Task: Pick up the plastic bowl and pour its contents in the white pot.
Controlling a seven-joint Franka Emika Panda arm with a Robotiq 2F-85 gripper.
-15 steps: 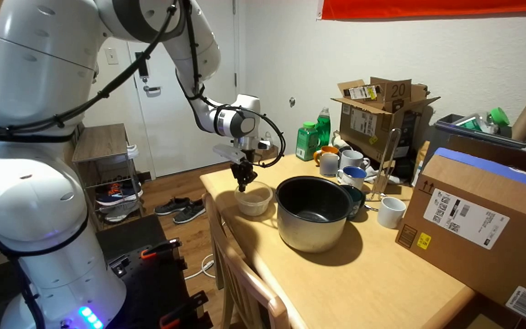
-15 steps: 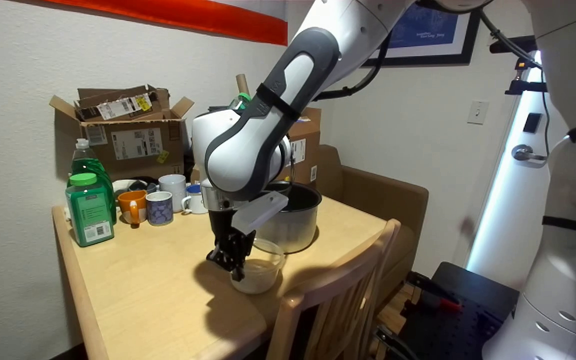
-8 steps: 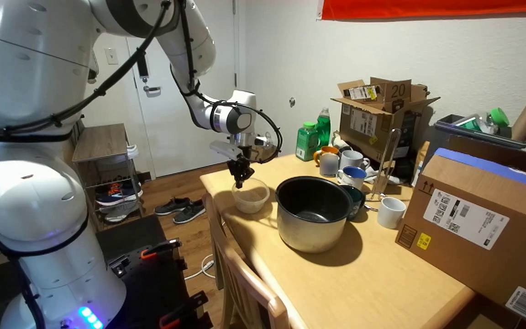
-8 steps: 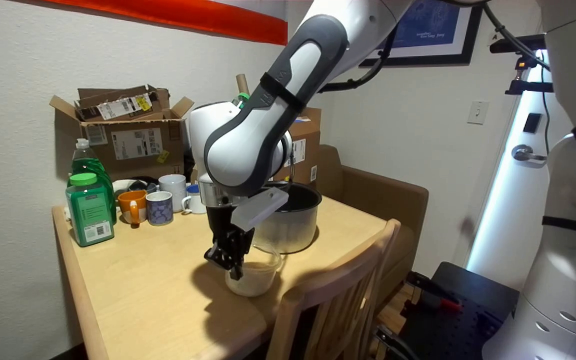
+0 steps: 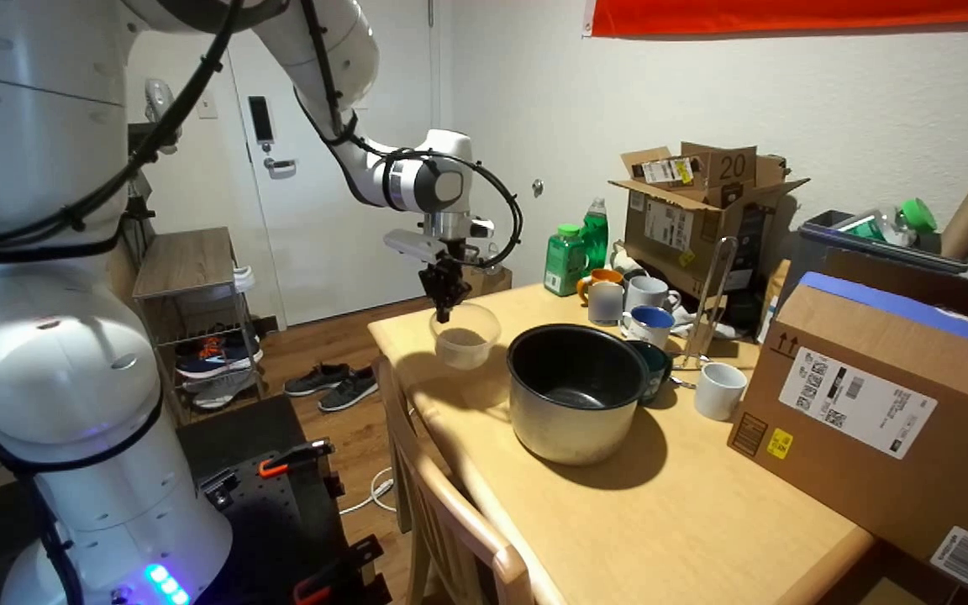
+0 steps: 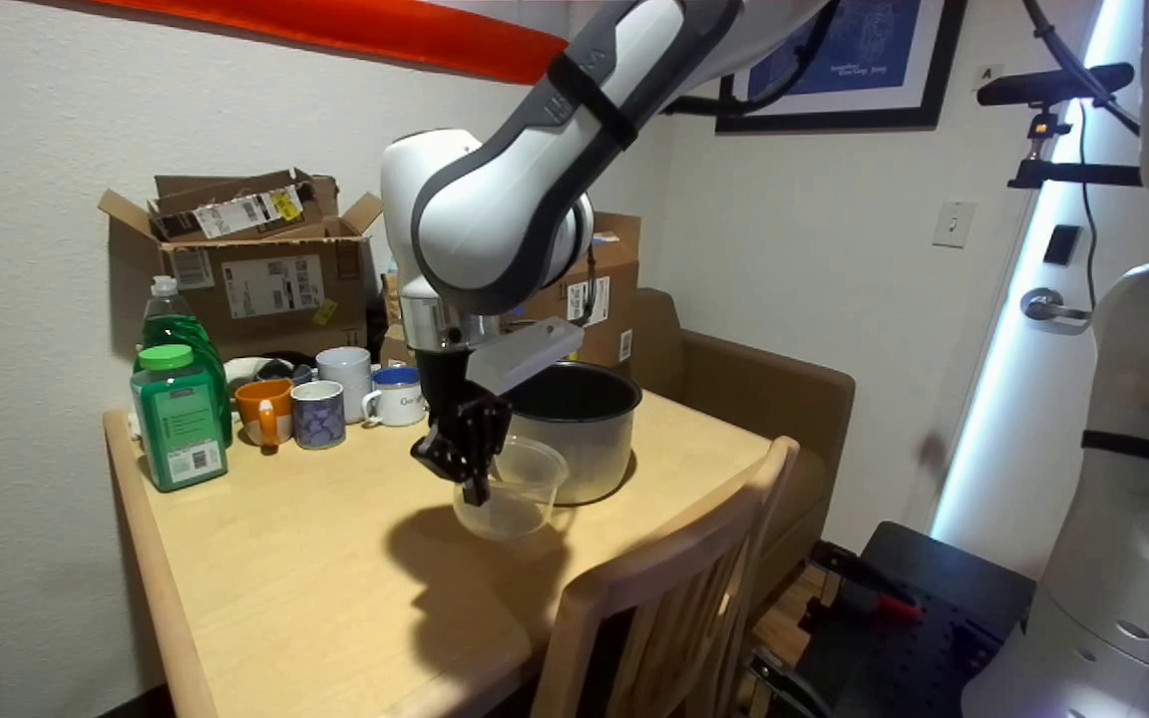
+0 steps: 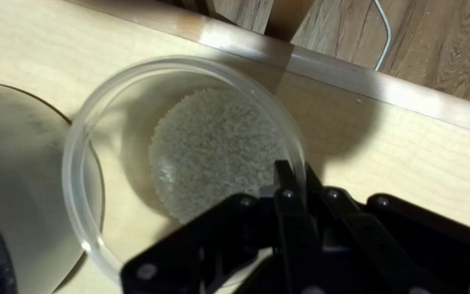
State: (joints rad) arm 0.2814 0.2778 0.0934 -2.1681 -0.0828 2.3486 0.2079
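Note:
The plastic bowl (image 5: 484, 340) is round and translucent, and also shows in an exterior view (image 6: 525, 509). White rice (image 7: 218, 151) covers its bottom in the wrist view. My gripper (image 7: 296, 167) is shut on the bowl's rim (image 7: 74, 175), one finger inside and one outside. In both exterior views the gripper (image 5: 444, 316) holds the bowl, roughly level, a little above the table. The metal pot (image 5: 572, 428), silver-grey outside and dark inside, stands on the table beside the bowl. It also shows in the wrist view (image 7: 27, 171) at the left edge.
A wooden chair (image 5: 450, 504) stands against the table's edge (image 7: 324, 67). Several mugs (image 5: 648, 323), green bottles (image 5: 565, 260) and an open cardboard box (image 5: 673, 227) stand along the wall. A larger box (image 5: 870, 420) sits at the table's far end.
The gripper has risen with the bowl in it, and the bowl has come up off the table. The bowl's shadow now lies apart from it. The pot has not moved.

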